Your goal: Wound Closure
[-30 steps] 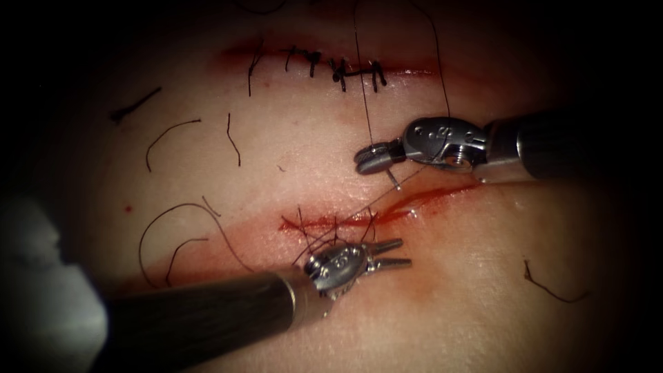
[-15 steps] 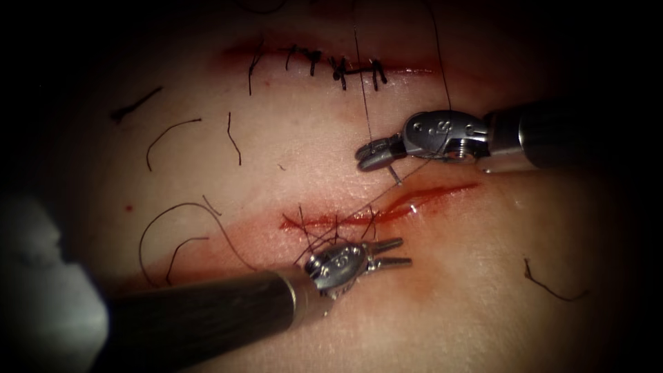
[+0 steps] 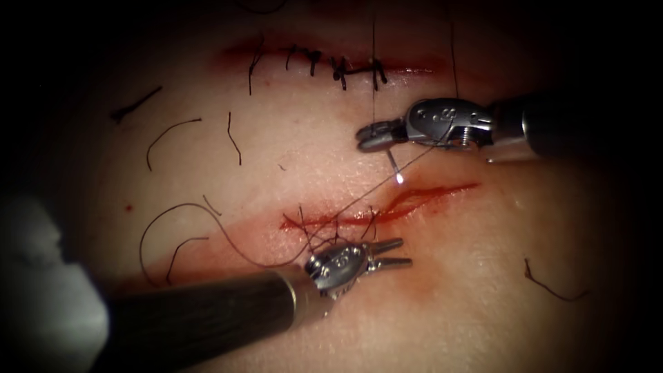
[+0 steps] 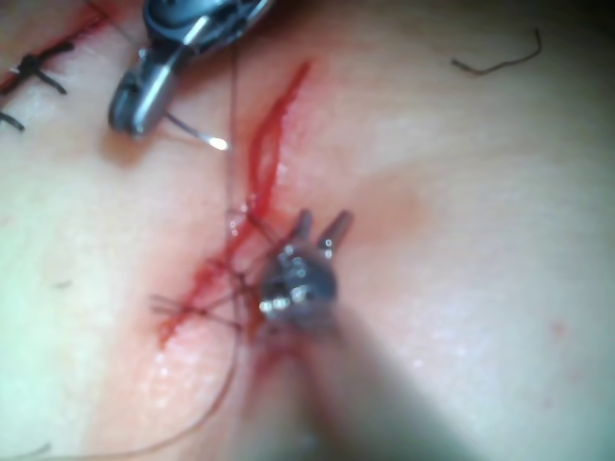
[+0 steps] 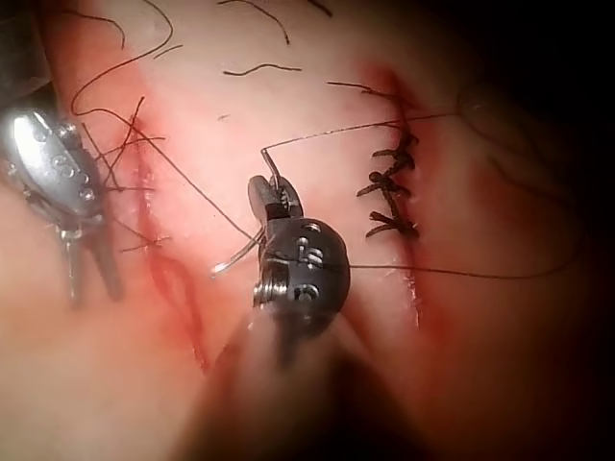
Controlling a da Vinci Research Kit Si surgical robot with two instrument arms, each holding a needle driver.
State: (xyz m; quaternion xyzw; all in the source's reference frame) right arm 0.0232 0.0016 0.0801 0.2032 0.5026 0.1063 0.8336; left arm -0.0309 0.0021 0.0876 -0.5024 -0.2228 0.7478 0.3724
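Note:
On the pale tissue (image 3: pixel 449 276) the lower cut (image 3: pixel 428 193) gapes at its right end, while dark stitches cross its left part. My right tool (image 3: pixel 361 138) hovers above the cut's right half, shut on the curved needle (image 3: pixel 394 166) behind its middle. The bright tip points down at the tissue and is free of it. Thread (image 3: pixel 359 197) runs taut from the stitches up to this tool. The right wrist view shows the jaws (image 5: pixel 261 187) clamping the needle (image 5: pixel 235 257). My left tool (image 3: pixel 404 253) rests below the cut, open and holding nothing, as also seen in the left wrist view (image 4: pixel 322 223).
A second cut (image 3: pixel 338 69) farther back is closed with several dark stitches. Cut ends of thread (image 3: pixel 173 135) lie on the tissue at the left, and another piece (image 3: pixel 552 287) lies at the lower right. Red fluid (image 3: pixel 324 222) lines the lower cut.
My right tool has risen away from the cut with the needle, lifting its tip higher off the tissue. The thread loop at the left looks much the same. The left tool stayed still.

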